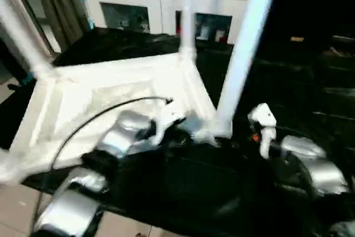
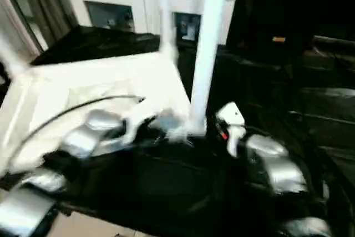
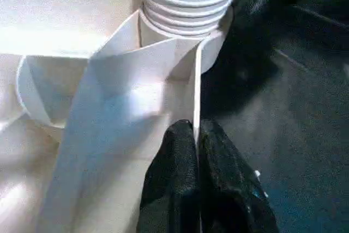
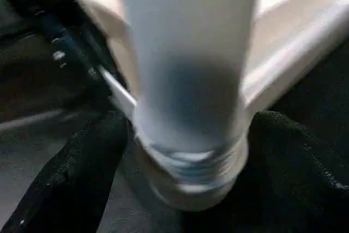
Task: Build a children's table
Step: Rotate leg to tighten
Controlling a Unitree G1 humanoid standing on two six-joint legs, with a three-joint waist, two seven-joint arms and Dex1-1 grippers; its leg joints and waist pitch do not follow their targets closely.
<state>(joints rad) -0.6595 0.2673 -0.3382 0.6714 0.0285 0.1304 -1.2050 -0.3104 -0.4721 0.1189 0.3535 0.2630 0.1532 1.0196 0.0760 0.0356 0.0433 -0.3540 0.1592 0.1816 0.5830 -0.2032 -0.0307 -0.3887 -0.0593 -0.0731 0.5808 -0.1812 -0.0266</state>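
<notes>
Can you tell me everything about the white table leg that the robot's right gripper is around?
The near leg is a long, round pole of smooth white plastic. It stands almost upright, leaning slightly, and its grooved, threaded bottom end sits in the round corner socket of the upside-down table top, with some threads showing above it. The right gripper has one black finger on each side of its base. The left gripper pinches the thin rim of the table top beside that socket.
</notes>
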